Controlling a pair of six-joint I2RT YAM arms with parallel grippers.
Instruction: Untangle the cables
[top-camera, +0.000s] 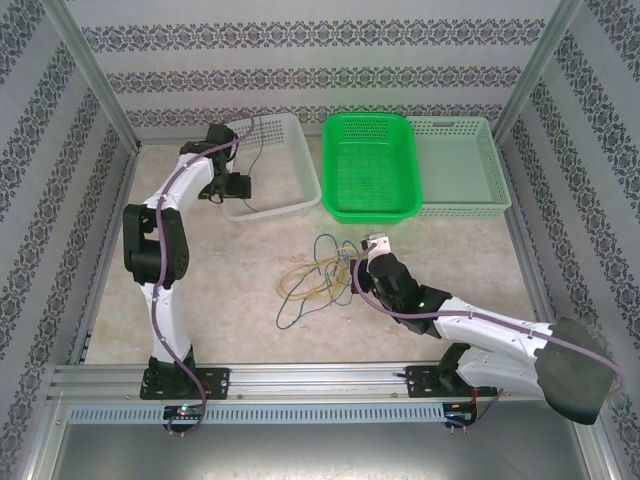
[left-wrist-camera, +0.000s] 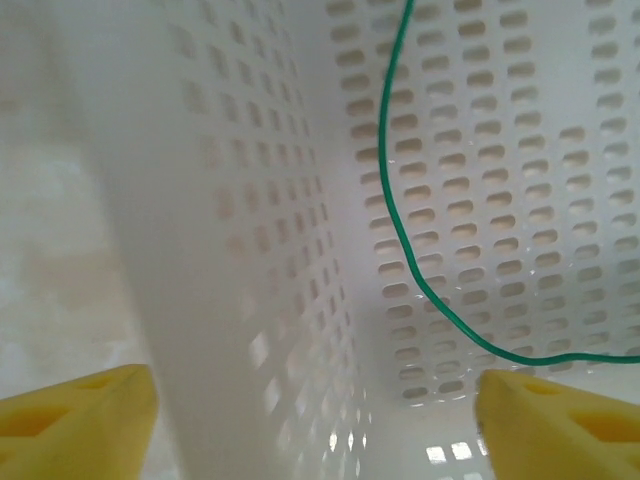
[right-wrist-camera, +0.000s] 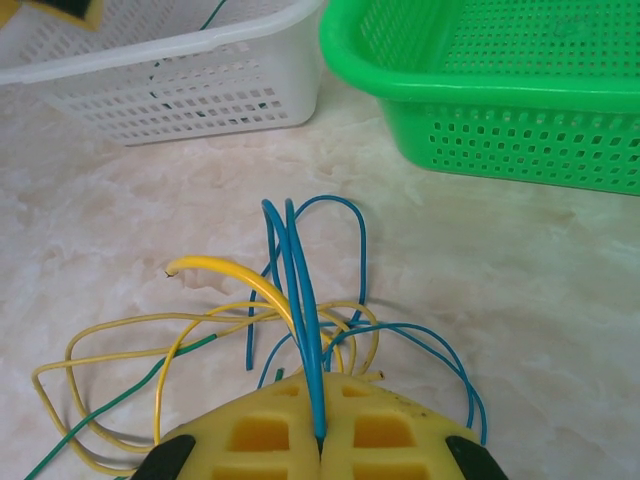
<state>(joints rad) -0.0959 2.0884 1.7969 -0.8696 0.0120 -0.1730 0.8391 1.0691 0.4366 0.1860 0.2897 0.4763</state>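
Right gripper (right-wrist-camera: 320, 440): clenched, its yellow pads meeting on a blue cable (right-wrist-camera: 300, 290) that rises in a tall loop from between them. In the top view this gripper (top-camera: 375, 245) sits at the right edge of the tangle (top-camera: 315, 275).

Tangle: lies on the tabletop (top-camera: 460, 260) between the two arms, outside every basket. It is made up of yellow cables (right-wrist-camera: 215, 268) in flat loops, further blue loops crossing them, and a green strand (right-wrist-camera: 100, 420) trailing off toward the left of the right wrist view.

Left gripper (left-wrist-camera: 315, 430): released, pads wide apart, nothing between them. It hangs over the left wall of the white basket (left-wrist-camera: 200, 250), low at the basket's near-left corner in the top view (top-camera: 238, 187).

Green cable (left-wrist-camera: 400, 230): lies curved on the perforated floor inside the white basket (top-camera: 270, 210), clear of the pads.

Beyond, along the back: green basket (top-camera: 370, 212) just right of the white one, then a pale basket (top-camera: 460, 208) against its right side.
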